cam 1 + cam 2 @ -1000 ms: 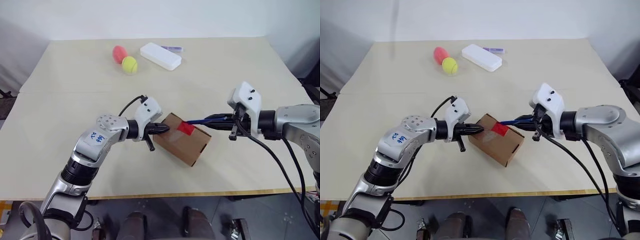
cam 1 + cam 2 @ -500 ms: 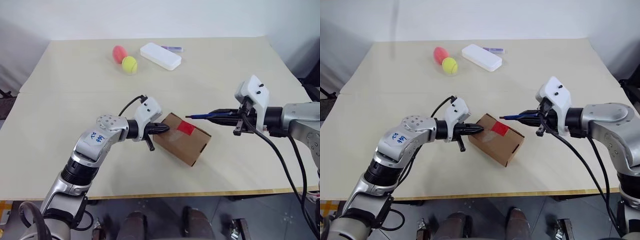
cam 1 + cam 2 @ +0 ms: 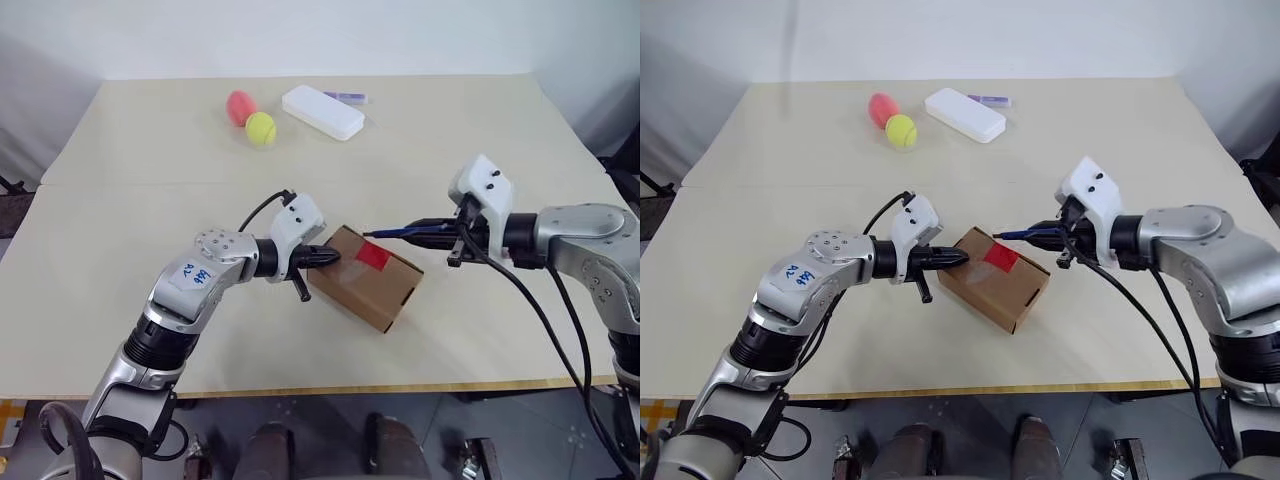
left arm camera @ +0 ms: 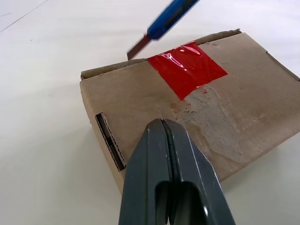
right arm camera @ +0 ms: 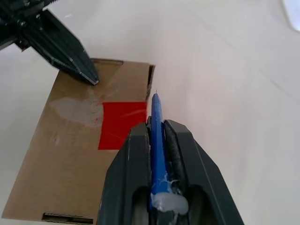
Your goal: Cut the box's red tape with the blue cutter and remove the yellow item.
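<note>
Our right gripper [image 3: 445, 236] pinches the slim blue cutter [image 3: 400, 231], its tip just above the small brown cardboard box [image 3: 365, 277] near the red tape patch [image 3: 373, 256]. Our left gripper [image 3: 333, 257], pressed together, touches the box top.

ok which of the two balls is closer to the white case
The yellow-green ball: it lies between the pink-red ball and the white case, so it is the nearer of the two.
</note>
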Action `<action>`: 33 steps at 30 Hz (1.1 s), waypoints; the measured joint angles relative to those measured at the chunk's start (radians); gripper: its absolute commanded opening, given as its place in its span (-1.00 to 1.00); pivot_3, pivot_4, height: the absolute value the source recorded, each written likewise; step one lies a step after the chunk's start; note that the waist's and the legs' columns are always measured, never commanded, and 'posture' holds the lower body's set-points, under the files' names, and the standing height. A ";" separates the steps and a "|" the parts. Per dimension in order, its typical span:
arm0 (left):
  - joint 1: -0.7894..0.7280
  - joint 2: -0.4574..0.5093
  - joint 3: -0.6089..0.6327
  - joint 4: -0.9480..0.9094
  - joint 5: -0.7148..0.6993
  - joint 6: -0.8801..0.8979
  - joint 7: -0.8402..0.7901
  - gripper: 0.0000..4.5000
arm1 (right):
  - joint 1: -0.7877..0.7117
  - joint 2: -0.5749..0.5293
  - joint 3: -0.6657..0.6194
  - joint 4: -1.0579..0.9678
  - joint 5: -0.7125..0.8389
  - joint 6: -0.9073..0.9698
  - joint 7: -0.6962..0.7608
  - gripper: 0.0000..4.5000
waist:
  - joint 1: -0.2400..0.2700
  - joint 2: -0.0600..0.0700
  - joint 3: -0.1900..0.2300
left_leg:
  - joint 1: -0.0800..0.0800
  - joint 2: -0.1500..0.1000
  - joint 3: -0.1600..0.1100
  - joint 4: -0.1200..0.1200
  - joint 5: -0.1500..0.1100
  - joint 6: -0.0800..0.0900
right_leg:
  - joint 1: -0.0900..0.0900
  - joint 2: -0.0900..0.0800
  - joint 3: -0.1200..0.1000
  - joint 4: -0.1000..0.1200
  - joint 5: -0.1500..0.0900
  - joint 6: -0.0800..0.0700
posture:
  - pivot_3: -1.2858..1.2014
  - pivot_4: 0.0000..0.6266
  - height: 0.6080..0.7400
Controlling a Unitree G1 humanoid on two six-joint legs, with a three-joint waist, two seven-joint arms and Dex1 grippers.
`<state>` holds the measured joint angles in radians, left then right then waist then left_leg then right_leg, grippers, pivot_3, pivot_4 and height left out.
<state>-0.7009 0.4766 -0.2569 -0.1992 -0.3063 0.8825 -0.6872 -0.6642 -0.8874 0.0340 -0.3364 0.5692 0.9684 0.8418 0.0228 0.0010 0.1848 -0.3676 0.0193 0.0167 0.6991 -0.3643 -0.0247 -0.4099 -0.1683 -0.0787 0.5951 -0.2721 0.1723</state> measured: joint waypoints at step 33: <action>-0.002 -0.005 -0.001 0.004 0.001 -0.001 0.002 -0.99 | -0.002 0.030 -0.013 0.012 -0.001 -0.017 0.000 -0.94 | 0.000 0.000 0.000 | 0.000 0.000 0.000 0.000 0.000 0.000 | 0.000 0.000 0.000 0.000 0.000 0.000 | 0.03 -0.52 1.00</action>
<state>-0.7028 0.4721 -0.2578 -0.1952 -0.3057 0.8815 -0.6848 -0.6663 -0.8570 0.0212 -0.3244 0.5685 0.9514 0.8413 0.0230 0.0010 0.1848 -0.3677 0.0193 0.0167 0.6991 -0.3643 -0.0247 -0.4100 -0.1683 -0.0787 0.5950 -0.2719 0.1723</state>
